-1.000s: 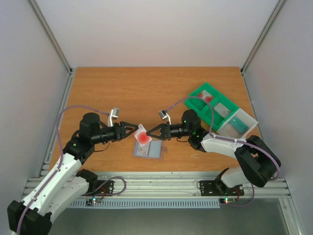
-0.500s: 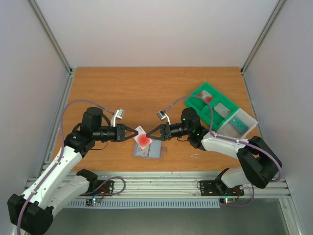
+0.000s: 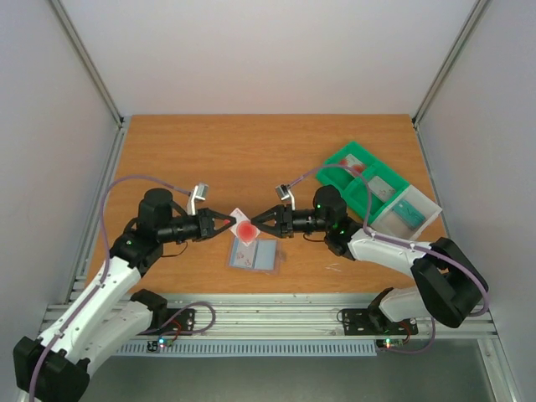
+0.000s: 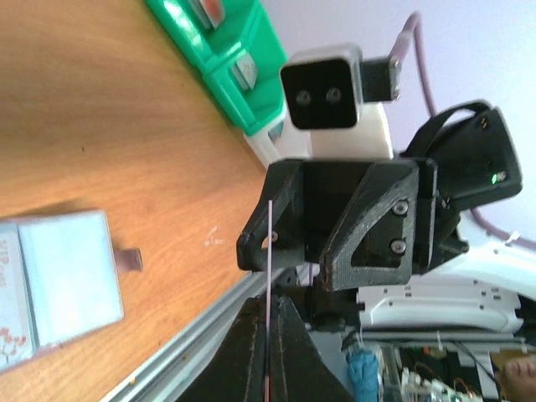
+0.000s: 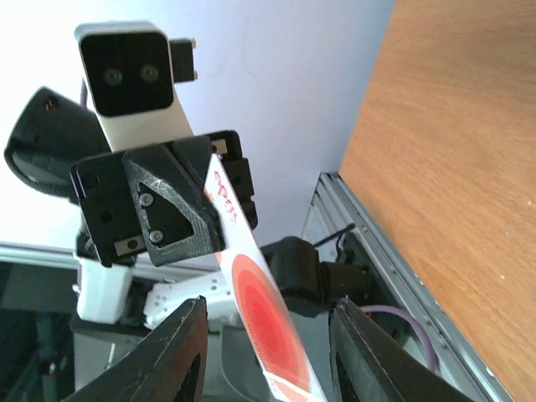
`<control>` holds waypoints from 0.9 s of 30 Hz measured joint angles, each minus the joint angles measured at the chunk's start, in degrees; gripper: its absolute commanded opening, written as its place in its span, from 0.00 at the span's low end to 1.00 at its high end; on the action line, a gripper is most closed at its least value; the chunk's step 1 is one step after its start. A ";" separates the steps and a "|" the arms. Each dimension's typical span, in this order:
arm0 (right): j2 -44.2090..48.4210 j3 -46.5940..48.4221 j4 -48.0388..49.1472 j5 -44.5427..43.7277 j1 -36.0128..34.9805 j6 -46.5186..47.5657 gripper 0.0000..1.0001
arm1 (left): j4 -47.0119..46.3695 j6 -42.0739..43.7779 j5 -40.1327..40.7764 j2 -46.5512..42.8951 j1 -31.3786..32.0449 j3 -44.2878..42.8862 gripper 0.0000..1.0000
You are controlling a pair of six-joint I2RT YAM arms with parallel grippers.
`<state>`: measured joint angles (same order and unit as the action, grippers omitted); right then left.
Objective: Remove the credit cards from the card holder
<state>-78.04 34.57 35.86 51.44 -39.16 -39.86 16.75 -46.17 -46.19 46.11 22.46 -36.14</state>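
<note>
Red card (image 3: 245, 230) pinched in my left gripper (image 3: 231, 223) (a handover, I judge), so my right gripper (image 3: 256, 224) gapes around it.

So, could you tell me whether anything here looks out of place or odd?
Only the red card: it hangs in mid-air near the card holder, pinched by the left gripper, with the right gripper open around its other end.
</note>
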 measured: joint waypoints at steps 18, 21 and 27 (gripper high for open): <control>-0.55 -0.96 4.42 -8.92 -1.62 -7.61 0.33 | -22.23 -18.27 10.82 -2.62 0.00 7.23 0.01; -0.09 -0.96 4.24 -10.23 -1.99 -7.69 0.27 | -23.30 -19.23 11.23 -2.38 0.00 7.23 0.00; 0.13 -0.96 4.96 -11.85 -2.21 -8.17 0.17 | -23.69 -19.74 11.61 -2.12 0.00 7.23 0.00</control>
<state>-77.91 33.61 40.82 39.59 -41.36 -48.03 -6.94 -65.91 -34.59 43.99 22.46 -28.91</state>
